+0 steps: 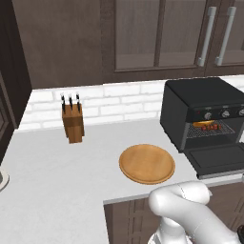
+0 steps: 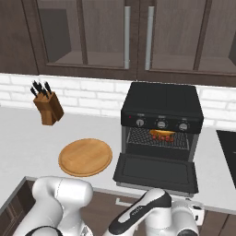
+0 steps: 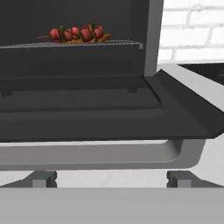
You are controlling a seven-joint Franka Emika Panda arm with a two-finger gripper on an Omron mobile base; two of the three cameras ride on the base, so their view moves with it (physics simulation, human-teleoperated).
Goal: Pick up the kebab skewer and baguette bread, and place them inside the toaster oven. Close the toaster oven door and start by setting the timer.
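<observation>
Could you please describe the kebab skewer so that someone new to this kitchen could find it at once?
Look at the black toaster oven on the counter below the wall cabinets; its door hangs open. Inside, on the wire rack, the kebab skewer lies beside the baguette bread. It is the thin stick of red chunks; the bread is a plain golden-orange piece.

The oven (image 2: 161, 106) stands on the desk (image 2: 27, 138) against the white brick wall, its door (image 2: 156, 172) dropped open and lying flat toward the desk's front edge. On the wire rack inside lie the skewer (image 2: 162, 136) and the bread (image 2: 161, 132), close together. Three knobs (image 2: 161, 124) run along the oven's front. Left of the door sits a round wooden board (image 2: 85, 157); further left, near the wall, a knife block (image 2: 48, 108). Cabinets (image 2: 133, 37) hang above.
</observation>
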